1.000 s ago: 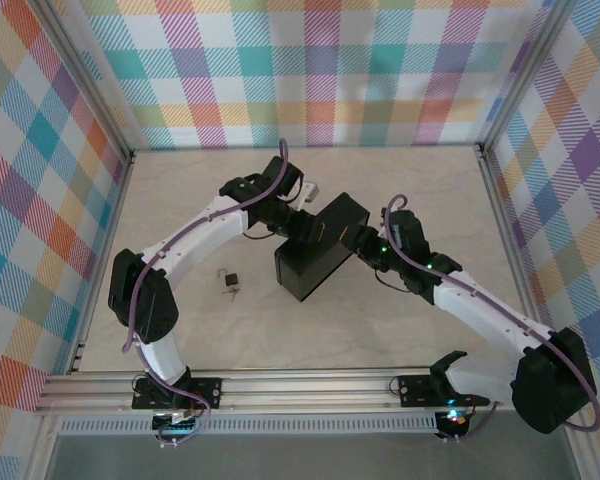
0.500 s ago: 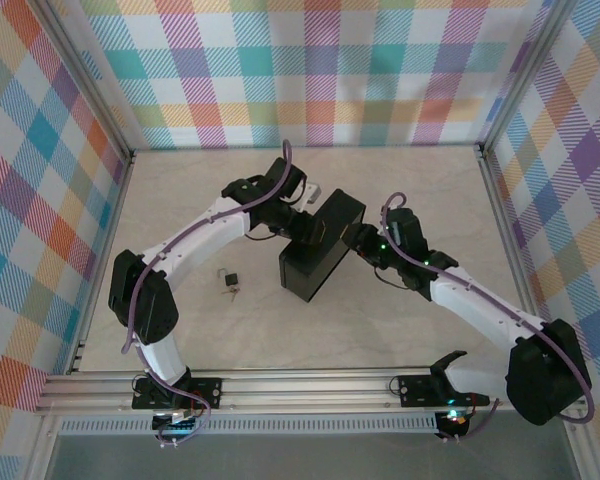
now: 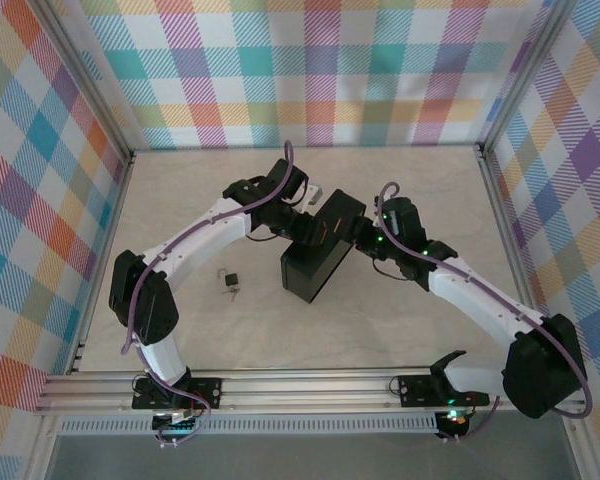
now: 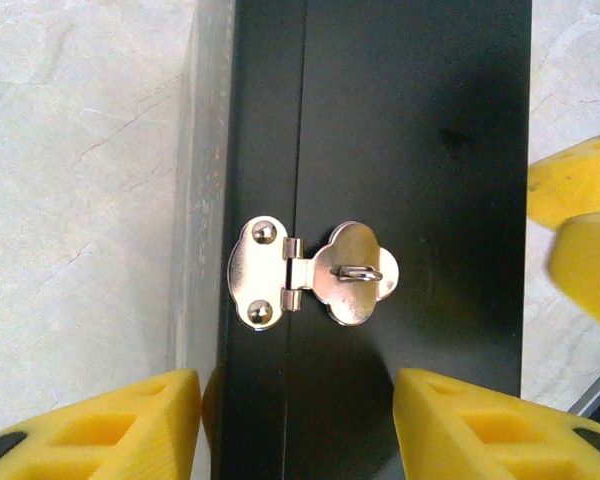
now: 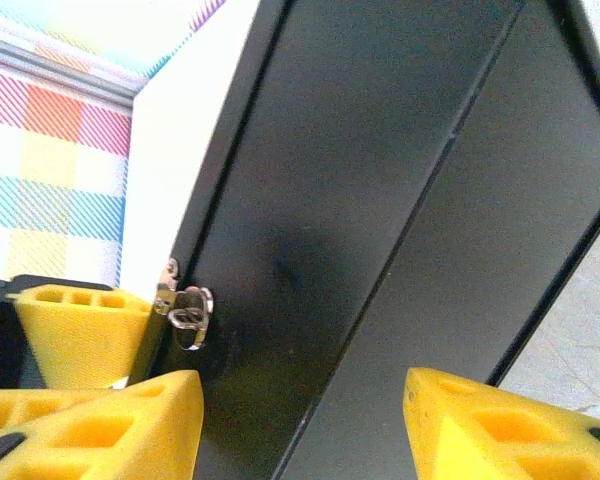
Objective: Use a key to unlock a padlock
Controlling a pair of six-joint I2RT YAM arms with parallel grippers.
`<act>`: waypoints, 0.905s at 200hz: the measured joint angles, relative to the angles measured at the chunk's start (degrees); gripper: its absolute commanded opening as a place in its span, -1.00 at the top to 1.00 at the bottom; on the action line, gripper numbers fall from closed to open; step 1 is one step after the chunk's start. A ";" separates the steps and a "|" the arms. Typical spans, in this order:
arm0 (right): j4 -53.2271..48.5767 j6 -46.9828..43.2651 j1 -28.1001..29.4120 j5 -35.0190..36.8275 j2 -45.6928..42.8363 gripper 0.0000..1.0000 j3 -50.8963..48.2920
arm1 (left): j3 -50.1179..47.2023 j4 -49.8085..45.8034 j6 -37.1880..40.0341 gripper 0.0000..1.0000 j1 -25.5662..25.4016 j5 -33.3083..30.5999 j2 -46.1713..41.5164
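Backdrop: bright plaid walls (image 3: 310,70) close in a pale, marble-look desk (image 3: 430,190), with an aluminium rail (image 3: 310,385) along the near edge
Centre stage: black box (image 3: 315,262) sits mid-desk, turned at an angle, and both arms reach in to it from opposite sides
Left hand: the left hand (image 3: 302,222) meets the box at its far-left end; on its wrist camera the yellow fingers (image 4: 90,430) stand apart, one low on each side of the box's dark front
Left hand grip: spread, yes, but whether those fingers squeeze the box or merely frame it, I cannot tell
Right hand: the right hand (image 3: 360,238) comes in at the box's far-right end, its own yellow fingers (image 5: 510,430) also standing apart with the black side of the box between them
Right hand grip: same story, fingers apart and close against the box, clamping or not I cannot tell
Hasp: a silvery hasp (image 4: 315,272) lies flat across the seam of the box, its small ring poking out through the plate
Padlock: the padlock (image 3: 227,277), tiny and dark with a thin shackle, lies on bare desk left of the box, beneath the left arm and well apart from both hands
Key: the key (image 3: 236,292), a thin silvery sliver, lies just beside the padlock on its near side; touching or not is too small to tell
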 measured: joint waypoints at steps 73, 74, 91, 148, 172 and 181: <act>1.44 0.24 -0.55 -3.04 2.08 0.42 -0.37 | 0.04 -0.94 -0.13 -0.04 -0.48 -0.57 -1.92; 1.55 0.28 -0.57 -3.08 2.08 0.42 -0.42 | 0.07 -0.94 -0.22 -0.04 -0.52 -0.61 -1.95; 3.74 0.31 -0.85 -4.22 1.75 0.43 -1.86 | 0.17 -1.36 -0.81 -0.03 -1.22 -1.46 -2.03; 9.29 0.33 -3.48 -6.45 -2.21 0.44 -7.93 | 0.61 -1.92 -3.87 -0.03 -4.52 -1.97 -2.01; 9.88 0.22 -4.94 -7.08 -4.61 0.43 -10.34 | 1.01 -0.81 -6.29 -0.03 -5.95 -1.92 -1.81; 9.84 0.22 -5.51 -7.30 -5.29 0.40 -10.99 | 1.36 -0.63 -7.15 -0.03 -6.40 -2.01 -1.57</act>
